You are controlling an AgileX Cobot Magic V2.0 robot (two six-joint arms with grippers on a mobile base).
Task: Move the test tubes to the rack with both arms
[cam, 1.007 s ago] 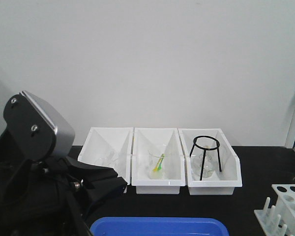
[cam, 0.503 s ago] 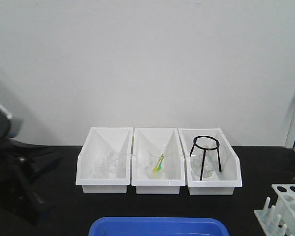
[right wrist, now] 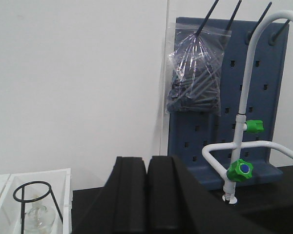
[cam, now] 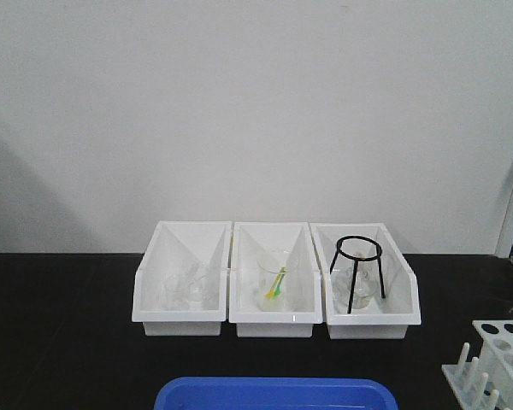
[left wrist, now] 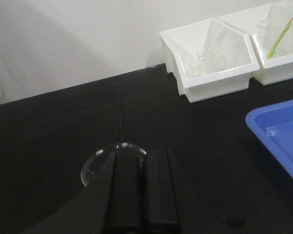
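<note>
Both hands are pressed together on nothing: the left hand point(left wrist: 142, 187) over the black table point(left wrist: 49, 146), the right hand point(right wrist: 145, 195) raised. The rack point(cam: 494, 359) stands at the table's right edge.

We see three bins point(cam: 276, 316) side by side against the wall, a tray point(cam: 274, 394) in front of them, the rack point(cam: 496, 359) at far right, a tripod point(cam: 357, 265) inside the rightmost bin.

The small white plastic test tube rack point(cam: 498, 363) stands upright at the front view's lower right edge (partly cut off by the frame); its top plate shows round holes; upright pegs line its near-left side; no slender glass tubes can be made out.
</note>
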